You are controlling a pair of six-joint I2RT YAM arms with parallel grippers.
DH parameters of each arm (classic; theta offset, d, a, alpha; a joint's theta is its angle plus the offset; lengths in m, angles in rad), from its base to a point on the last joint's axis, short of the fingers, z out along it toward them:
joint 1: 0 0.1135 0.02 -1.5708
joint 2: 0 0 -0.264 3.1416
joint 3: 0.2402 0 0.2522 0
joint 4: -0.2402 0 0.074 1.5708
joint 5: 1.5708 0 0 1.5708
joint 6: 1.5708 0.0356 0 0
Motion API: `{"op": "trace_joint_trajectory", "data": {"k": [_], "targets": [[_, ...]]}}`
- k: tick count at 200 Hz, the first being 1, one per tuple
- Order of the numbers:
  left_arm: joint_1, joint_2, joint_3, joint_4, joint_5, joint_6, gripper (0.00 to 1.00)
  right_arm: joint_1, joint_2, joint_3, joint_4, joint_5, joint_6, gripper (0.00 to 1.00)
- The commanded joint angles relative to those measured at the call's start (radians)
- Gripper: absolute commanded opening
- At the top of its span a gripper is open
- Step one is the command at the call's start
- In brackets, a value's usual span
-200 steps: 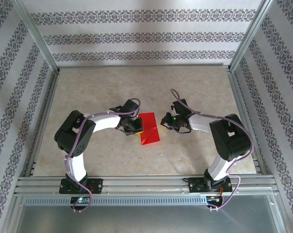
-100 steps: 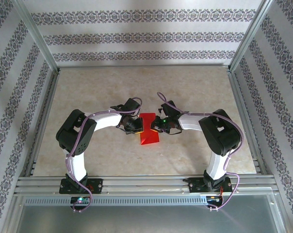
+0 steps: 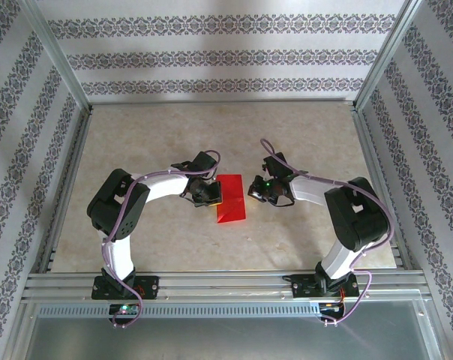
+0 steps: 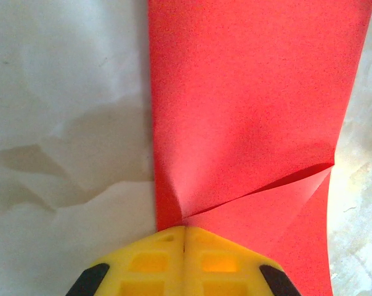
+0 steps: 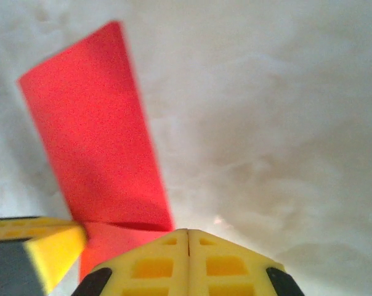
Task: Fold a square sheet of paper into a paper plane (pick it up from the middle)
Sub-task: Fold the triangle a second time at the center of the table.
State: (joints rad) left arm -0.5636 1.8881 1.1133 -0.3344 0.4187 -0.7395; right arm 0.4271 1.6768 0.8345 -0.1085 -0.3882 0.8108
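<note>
Top external view gives me the square sheet of paper (image 3: 231, 204) lying flat on the table (image 3: 136, 142), folded into a narrower red strip. My left hand (image 3: 211, 196) sits at the sheet's left edge with its fingers pressed fully together. The tips touch the paper where a diagonal crease starts, and I cannot tell whether any paper is pinched. My right hand (image 3: 255, 192) hovers just beside the sheet's right edge, closed tight with nothing between its fingers.
</note>
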Motion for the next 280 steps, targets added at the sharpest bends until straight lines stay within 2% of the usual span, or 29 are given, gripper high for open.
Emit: {"op": "trace_joint_trajectory", "data": {"k": [1,41,127,145,163,186,215,280], "targets": [[0.000,0.063,-0.023,-0.101,-0.086,0.023,0.02,0.049,-0.015,0.027,0.027,-0.051,-0.020,0.04],[0.000,0.065,-0.024,-0.095,-0.080,0.021,0.02,0.115,0.072,0.062,0.081,-0.100,0.041,0.04],[0.001,0.012,0.012,-0.104,-0.054,0.025,0.03,0.117,0.163,0.020,0.044,-0.047,0.044,0.03],[0.001,-0.039,0.042,-0.109,-0.022,0.016,0.07,0.114,0.174,0.007,0.031,-0.033,0.043,0.02],[-0.001,-0.116,0.033,-0.108,0.009,-0.017,0.17,0.112,0.174,-0.003,0.027,-0.022,0.044,0.02],[-0.005,-0.194,-0.013,-0.064,0.046,-0.085,0.21,0.111,0.182,0.003,0.018,-0.018,0.046,0.02],[-0.043,-0.218,-0.040,-0.018,0.077,-0.160,0.21,0.111,0.184,0.008,0.003,-0.009,0.045,0.02],[-0.125,-0.149,-0.079,0.032,0.069,-0.229,0.11,0.114,0.202,0.005,-0.010,0.003,0.055,0.02]]}}
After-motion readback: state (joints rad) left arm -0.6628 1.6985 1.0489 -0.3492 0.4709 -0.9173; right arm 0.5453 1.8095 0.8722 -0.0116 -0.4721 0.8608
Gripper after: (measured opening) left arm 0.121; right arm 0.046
